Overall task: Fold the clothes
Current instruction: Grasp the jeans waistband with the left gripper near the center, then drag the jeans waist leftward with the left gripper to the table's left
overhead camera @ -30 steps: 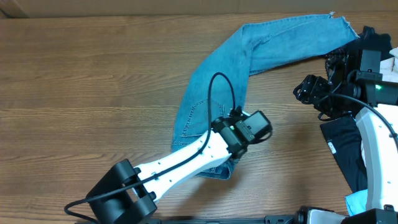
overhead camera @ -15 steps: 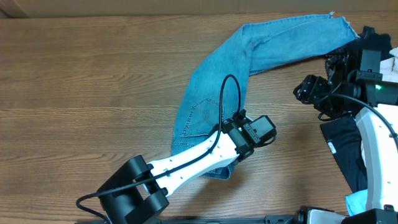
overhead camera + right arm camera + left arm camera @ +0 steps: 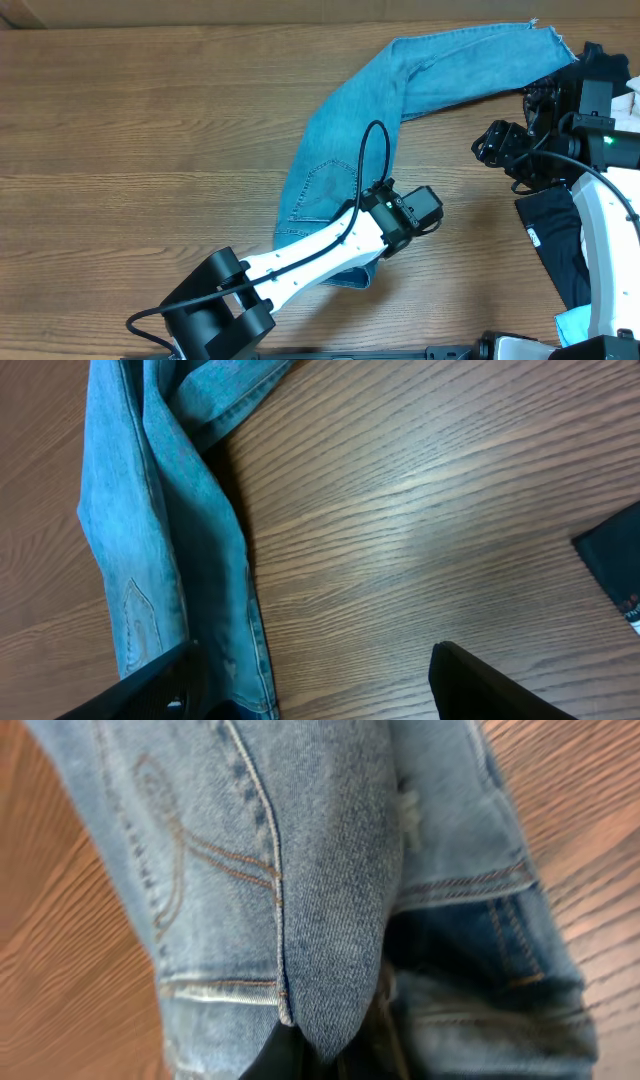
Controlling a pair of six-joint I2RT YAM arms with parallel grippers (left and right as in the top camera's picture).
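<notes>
The clothes, light blue jeans, lie in a bent strip from the table's far right down to its middle, waistband end nearest the front. My left gripper is down on that waistband end. In the left wrist view a raised ridge of denim next to the stitched back pocket runs into my left gripper, which is shut on it. My right gripper hovers to the right of the jeans, open, with bare wood between its fingers. A leg of the jeans lies by its left finger.
A dark garment lies at the right edge under the right arm, its corner also visible as dark cloth. A pale cloth and a light blue scrap sit at the far right.
My left gripper slid slightly right over the waistband, then closed from open onto a fold of denim. The right arm and the jeans' outline have not moved.
</notes>
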